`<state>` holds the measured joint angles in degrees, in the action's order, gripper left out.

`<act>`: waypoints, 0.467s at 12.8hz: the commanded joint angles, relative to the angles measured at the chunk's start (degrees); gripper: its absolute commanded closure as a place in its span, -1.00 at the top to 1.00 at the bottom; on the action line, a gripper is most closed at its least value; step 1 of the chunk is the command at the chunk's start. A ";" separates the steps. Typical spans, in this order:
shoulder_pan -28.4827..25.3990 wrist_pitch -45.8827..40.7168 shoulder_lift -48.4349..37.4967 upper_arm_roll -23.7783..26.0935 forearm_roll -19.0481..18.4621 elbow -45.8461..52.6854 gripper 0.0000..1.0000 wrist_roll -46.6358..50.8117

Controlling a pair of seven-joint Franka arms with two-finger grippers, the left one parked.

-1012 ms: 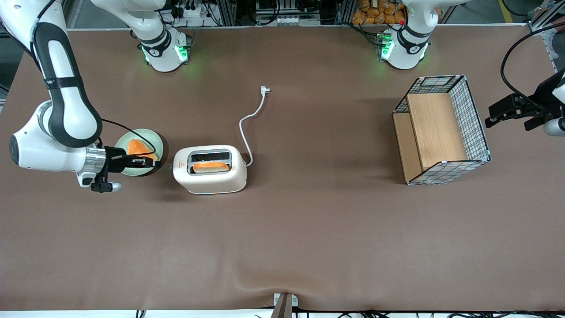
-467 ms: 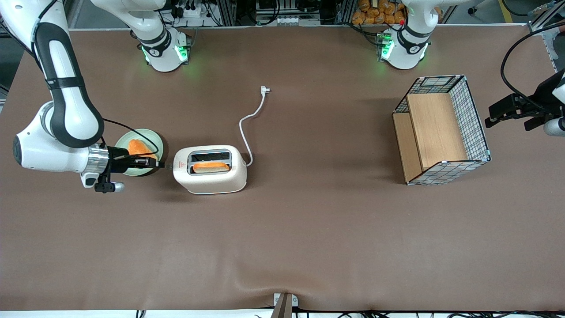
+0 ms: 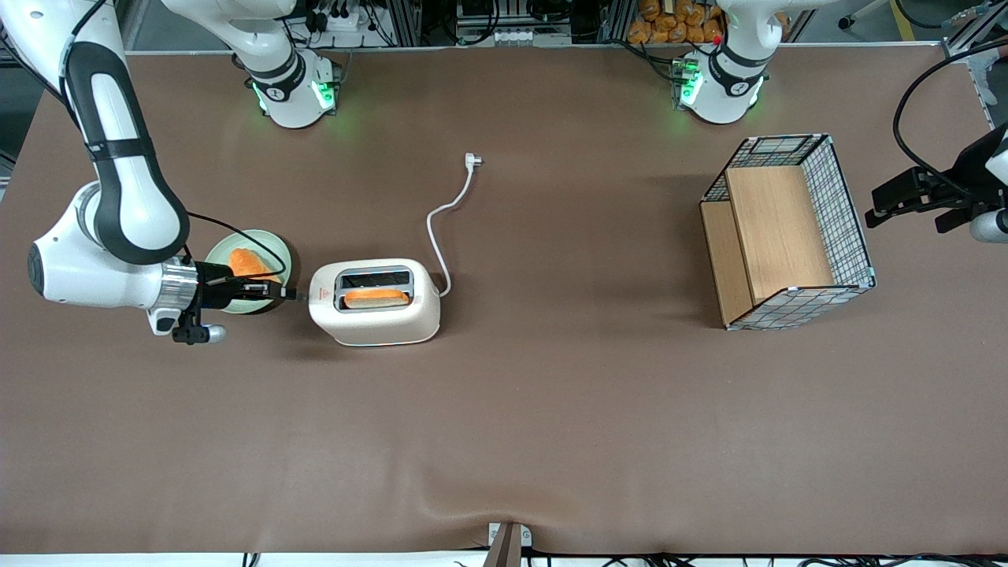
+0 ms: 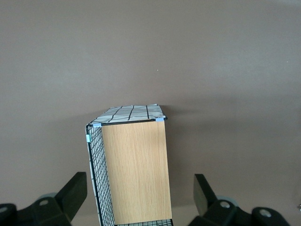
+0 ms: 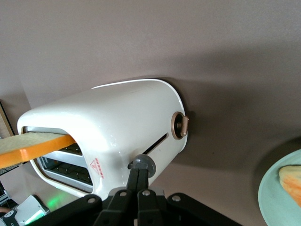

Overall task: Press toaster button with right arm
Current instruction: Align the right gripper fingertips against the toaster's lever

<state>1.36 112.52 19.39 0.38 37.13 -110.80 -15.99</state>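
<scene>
Right arm (image 3: pixel 118 181) angled steeply down; gripper (image 5: pixel 139 181) jaws closed into single tip touching button (image 5: pixel 142 164) on toaster (image 3: pixel 375 302) end, bread slice (image 3: pixel 376 298) in slot, ready for pressing.

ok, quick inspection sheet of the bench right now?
Surface: brown table, bare between items.
Job's things: toaster upright, one toast slice in a slot; button at its narrow end.
Clutter: green plate with bread; wire basket toward the parked arm's end.
Grippers: hand shut, fingertips at the button.
Cables: toaster cord loose, unplugged.
Surroundings: nothing seen of concern.
</scene>
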 commanded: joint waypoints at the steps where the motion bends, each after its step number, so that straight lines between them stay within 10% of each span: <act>1: -0.31 0.94 1.26 -0.03 1.80 0.76 -1.00 -1.41; 6: -0.57 2.26 2.76 -0.03 1.80 0.85 -1.00 -1.59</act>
<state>1.19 113.94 20.82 0.40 37.15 -110.73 -16.10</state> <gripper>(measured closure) 0.991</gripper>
